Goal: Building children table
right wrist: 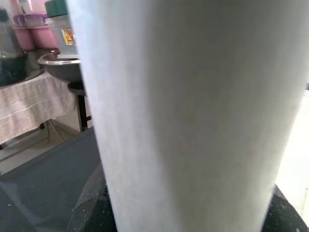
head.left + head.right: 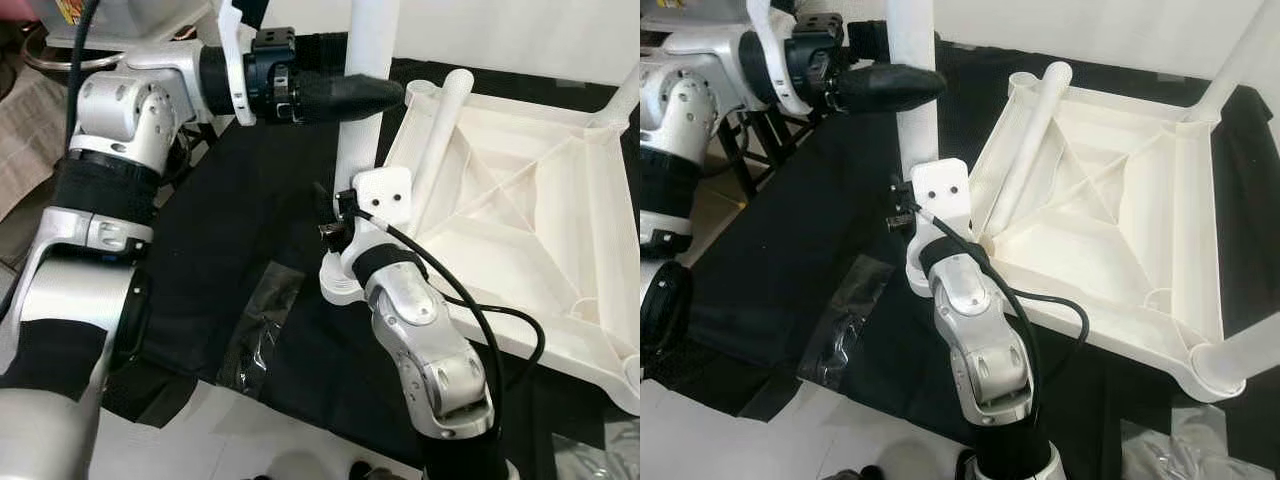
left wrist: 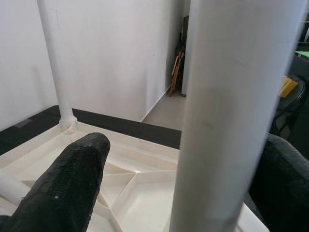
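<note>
The upturned white tabletop (image 2: pixel 1140 250) lies underside up on the black cloth (image 2: pixel 790 270), ribs showing, and at its near left corner we have a white leg (image 2: pixel 915 100) standing upright in front of us. Our left gripper (image 2: pixel 375 95) reaches in from the left and straddles that leg high up, one black finger (image 3: pixel 67 188) on each side of the tube, though we cannot tell whether the pads are actually pressing on it. Lower down, our right gripper (image 2: pixel 345 215) is up against the same leg near its base, the fingers hidden behind the white wrist mount (the wrist camera sees little beyond the tube), so we cannot tell its grip. A loose leg (image 2: pixel 1030 150) lies slanted inside the tabletop, another leg (image 2: pixel 1245 60) stands at the far right corner, and one (image 2: pixel 1250 355) at the near right corner. A crumpled clear plastic bag (image 2: pixel 260 330) rests on the cloth just left of our right arm.
</note>
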Motion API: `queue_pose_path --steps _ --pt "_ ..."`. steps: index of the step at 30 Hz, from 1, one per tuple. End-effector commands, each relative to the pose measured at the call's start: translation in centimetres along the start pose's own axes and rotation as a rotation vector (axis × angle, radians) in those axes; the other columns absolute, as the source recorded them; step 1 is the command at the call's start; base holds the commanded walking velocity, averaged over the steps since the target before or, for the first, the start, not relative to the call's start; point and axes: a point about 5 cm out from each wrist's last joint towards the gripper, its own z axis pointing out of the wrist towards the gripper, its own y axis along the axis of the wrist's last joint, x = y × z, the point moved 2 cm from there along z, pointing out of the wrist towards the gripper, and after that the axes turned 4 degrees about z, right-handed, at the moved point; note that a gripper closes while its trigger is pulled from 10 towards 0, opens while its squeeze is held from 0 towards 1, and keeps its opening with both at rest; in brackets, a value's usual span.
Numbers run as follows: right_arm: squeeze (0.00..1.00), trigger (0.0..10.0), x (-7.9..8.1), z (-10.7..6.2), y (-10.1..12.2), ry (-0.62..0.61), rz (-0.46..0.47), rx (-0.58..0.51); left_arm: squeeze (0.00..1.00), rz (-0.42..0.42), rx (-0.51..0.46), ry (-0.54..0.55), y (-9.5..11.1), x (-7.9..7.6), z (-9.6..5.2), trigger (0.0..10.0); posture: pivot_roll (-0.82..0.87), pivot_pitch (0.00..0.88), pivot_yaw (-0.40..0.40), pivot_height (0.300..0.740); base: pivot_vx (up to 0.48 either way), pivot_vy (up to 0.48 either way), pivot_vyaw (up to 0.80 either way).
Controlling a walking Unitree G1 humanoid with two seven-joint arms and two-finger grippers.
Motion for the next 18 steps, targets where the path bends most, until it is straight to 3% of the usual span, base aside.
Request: queue_pose_path --steps 1,5,6,7,8,13,15,18 --pt "0.00 10.0 1.0 -0.3 -6.3 0.052 0.064 0.291 0.00 0.007 0.004 -0.009 0.6 0.0 0.2 0.0 -0.06 0.235 0.037 0.740 0.000 0.000 0.00" --pt "0.00 10.0 0.9 -0.1 -6.0 0.059 0.035 0.272 0.00 0.002 0.011 -0.011 0.5 0.0 0.3 0.0 -0.06 0.233 0.035 0.740 0.000 0.000 0.00" --pt "0.44 10.0 0.7 0.0 -5.7 0.063 0.018 0.259 0.00 0.003 0.016 -0.011 0.4 0.0 0.4 0.0 -0.06 0.231 0.033 0.740 0.000 0.000 0.00" --pt "0.44 10.0 0.7 0.0 -5.7 0.063 0.018 0.259 0.00 0.003 0.016 -0.011 0.4 0.0 0.4 0.0 -0.06 0.231 0.033 0.740 0.000 0.000 0.00" --pt "1.00 10.0 0.5 0.1 -5.4 0.067 0.009 0.242 0.00 0.003 0.020 -0.011 0.3 0.0 0.4 0.0 -0.06 0.231 0.033 0.740 0.000 0.000 0.00" --pt "1.00 10.0 -0.5 1.1 -3.2 0.109 -0.002 0.139 0.00 0.003 0.028 -0.009 0.2 0.1 0.3 0.0 -0.06 0.228 0.033 0.740 0.000 0.000 0.00" --pt "1.00 10.0 -1.6 1.9 -0.5 0.256 -0.032 0.037 0.00 0.005 0.031 -0.009 0.2 0.2 0.3 0.0 -0.06 0.227 0.033 0.740 0.000 0.000 0.00" --pt "1.00 10.0 -2.5 2.2 0.7 0.329 -0.071 0.014 0.00 0.005 0.032 -0.012 0.2 0.2 0.4 0.0 -0.06 0.227 0.032 0.740 0.000 0.000 0.00"
